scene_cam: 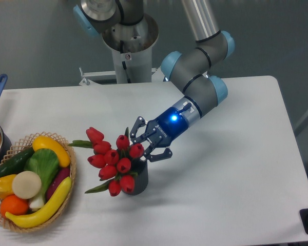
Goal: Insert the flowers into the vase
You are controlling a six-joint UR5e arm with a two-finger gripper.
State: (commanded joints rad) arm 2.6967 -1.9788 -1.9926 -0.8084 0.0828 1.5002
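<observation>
Camera view shows my gripper (pixel 143 143) with its jaws spread apart, holding nothing, right beside the flowers (pixel 113 160), whose stems sit in the vase (pixel 138 182) near the table's (pixel 236 169) front. The bunch leans heavily left, toward the basket (pixel 72 174). My worry: that lopsided weight could tip the vase or spill the tulips, or a finger could snag a bud as I withdraw.

A grey arm (pixel 195 84) with pale blue joint caps is seen, built of silver tubes and rounded grey housings. Behind the gripper (pixel 148 145), a blue wrist section is lit by a bright blue light and marked with small white lettering. The gripper itself is made of black, jointed metal fingers (pixel 159 155).
</observation>
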